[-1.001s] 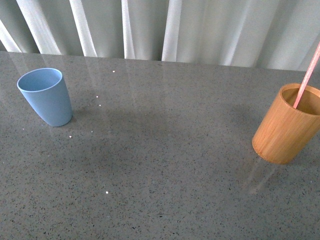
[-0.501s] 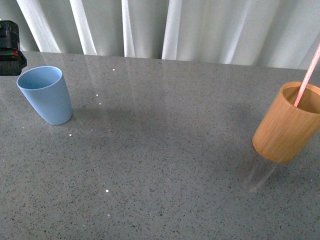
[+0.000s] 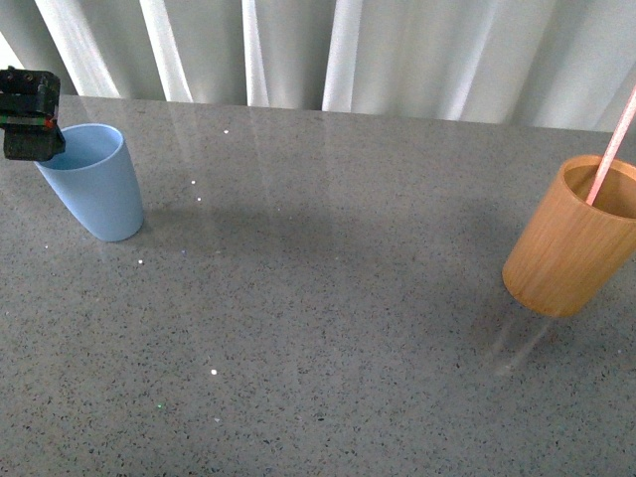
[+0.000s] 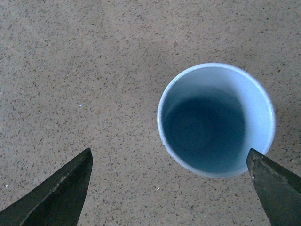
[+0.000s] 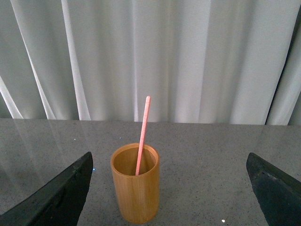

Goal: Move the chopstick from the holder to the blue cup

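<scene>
The light blue cup [image 3: 94, 181] stands empty at the far left of the table; in the left wrist view it [image 4: 216, 120] is seen from above. My left gripper [image 3: 28, 99] hovers over the cup's left rim, open and empty [image 4: 169, 188]. The orange-brown holder [image 3: 574, 238] stands at the right edge with one pinkish-red chopstick [image 3: 610, 149] leaning in it. In the right wrist view the holder [image 5: 135, 188] and chopstick [image 5: 142, 134] stand ahead of my right gripper [image 5: 169, 188], which is open, empty and apart from them.
The grey speckled table [image 3: 328, 298] stretches between cup and holder. White curtains [image 3: 348, 50] hang behind its far edge.
My left gripper has come into the front view from the left and moved over the blue cup's rim. The cup, holder and chopstick have not moved.
</scene>
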`<state>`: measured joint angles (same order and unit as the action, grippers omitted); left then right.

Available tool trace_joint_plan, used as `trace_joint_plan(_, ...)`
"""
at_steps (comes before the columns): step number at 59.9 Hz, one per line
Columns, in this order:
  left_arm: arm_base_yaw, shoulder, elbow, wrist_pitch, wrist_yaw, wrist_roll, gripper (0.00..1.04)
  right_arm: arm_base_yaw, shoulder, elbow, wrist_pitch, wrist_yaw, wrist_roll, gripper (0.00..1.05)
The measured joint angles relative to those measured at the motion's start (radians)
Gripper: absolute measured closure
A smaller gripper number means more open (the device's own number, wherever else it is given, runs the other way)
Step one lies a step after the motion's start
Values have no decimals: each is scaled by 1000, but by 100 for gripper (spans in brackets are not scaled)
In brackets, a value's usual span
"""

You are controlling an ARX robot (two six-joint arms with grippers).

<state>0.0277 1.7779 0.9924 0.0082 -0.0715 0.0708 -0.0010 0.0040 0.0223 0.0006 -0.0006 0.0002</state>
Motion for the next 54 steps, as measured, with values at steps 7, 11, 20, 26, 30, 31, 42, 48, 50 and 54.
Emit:
trace_joint_plan(7,-26,24,41,-16,-12,0,7,0,0,0,0,0,0,10)
trace_joint_plan(11,-39,37,53,-21,-16,0,7,0,0,0,0,0,0,10)
trace_joint_plan(20,-56,64,64,-24,-31,0,7,0,0,0,0,0,0,10)
trace_joint_plan(26,-58,80,71,-24,-34,0,7,0,0,0,0,0,0,10)
trace_joint_plan(30,-57,87,77,-23,-39,3,7,0,0,0,0,0,0,10)
trace_joint_plan(31,-56,89,78,-23,-40,3,7,0,0,0,0,0,0,10)
trace_joint_plan(42,-43,101,110,-30,-37,5,7,0,0,0,0,0,0,10)
trace_joint_plan(48,-32,107,143,-50,-39,8,7,0,0,0,0,0,0,10)
trace_joint_plan(50,-27,109,156,-55,-45,17,7,0,0,0,0,0,0,10)
trace_joint_plan(54,-17,117,178,-65,-58,34,7,0,0,0,0,0,0,10)
